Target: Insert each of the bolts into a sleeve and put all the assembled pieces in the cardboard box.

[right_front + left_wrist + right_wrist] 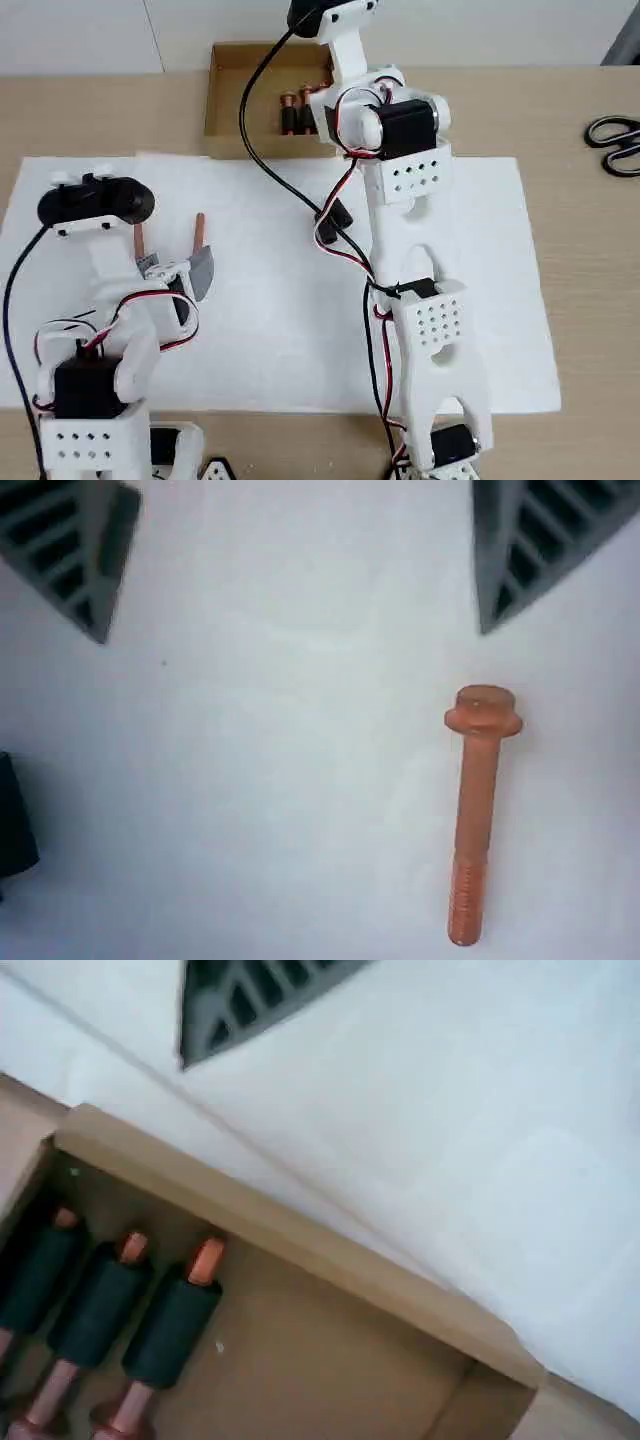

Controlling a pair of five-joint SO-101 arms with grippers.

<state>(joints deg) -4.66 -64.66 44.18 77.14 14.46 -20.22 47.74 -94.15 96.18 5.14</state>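
The right arm [385, 130] covers the right part of the cardboard box [228, 100] and some of the assembled pieces [292, 113] inside. The scissors [615, 143] at the far right are cut off by the picture's edge.

left claw [292, 632] spread wide, aimed straight down | right arm [405, 170] stretched far forward, nearly straight

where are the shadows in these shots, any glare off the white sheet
high view: even light on the white sheet, no glare patch; left wrist view: the bolt throws only a faint soft shadow; right wrist view: the cardboard box floor sits darker than the sheet beside it.
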